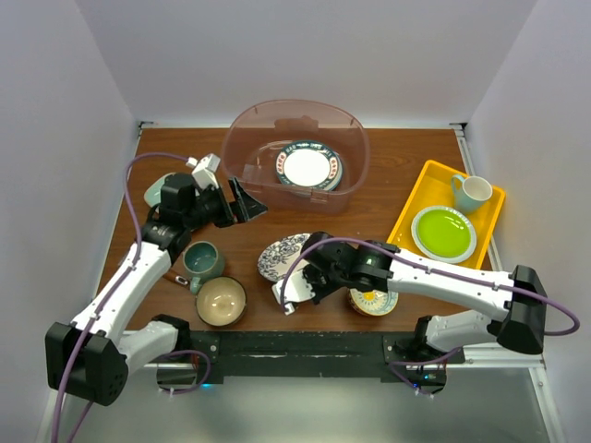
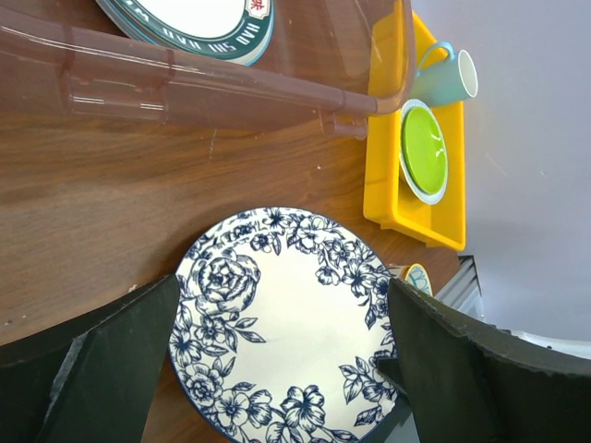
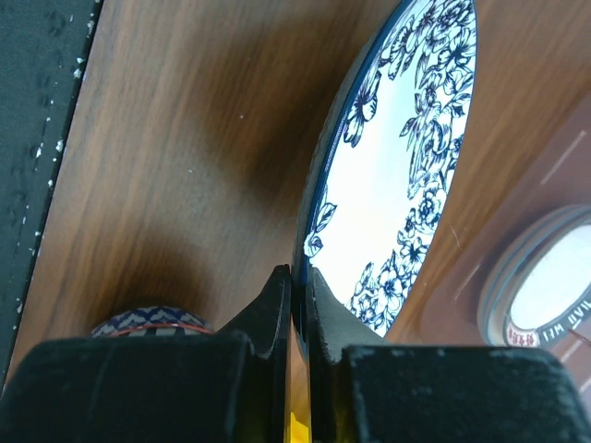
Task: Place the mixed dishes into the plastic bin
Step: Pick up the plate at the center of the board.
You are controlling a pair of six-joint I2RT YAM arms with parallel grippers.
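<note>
The right gripper has its jaws clamped on the rim of the round white ceramic plate with a blue flower pattern, fingers pinching the edge with barely a gap; the plate sits tilted, its gripped edge up off the brown wooden table with a dark shadow beneath, and whether its far edge touches the wood I cannot tell; it is front and centre on the table, on the near side of the large translucent pinkish-brown plastic bin and apart from it; inside the bin lies a stack of round plates, the top one white with a dark lettered rim; the left gripper hovers just off the bin's left front wall, jaws spread wide, holding nothing; in its wrist view the floral plate lies framed between the two black fingers; on the left, a teal ceramic mug and a tan round bowl sit close together beside the left arm; a mint dish peeks out behind that arm; a small patterned bowl sits partly under the right arm; far right, a flat yellow rectangular tray carries a lime-green plate with white rim and a pale blue-green mug.
</note>
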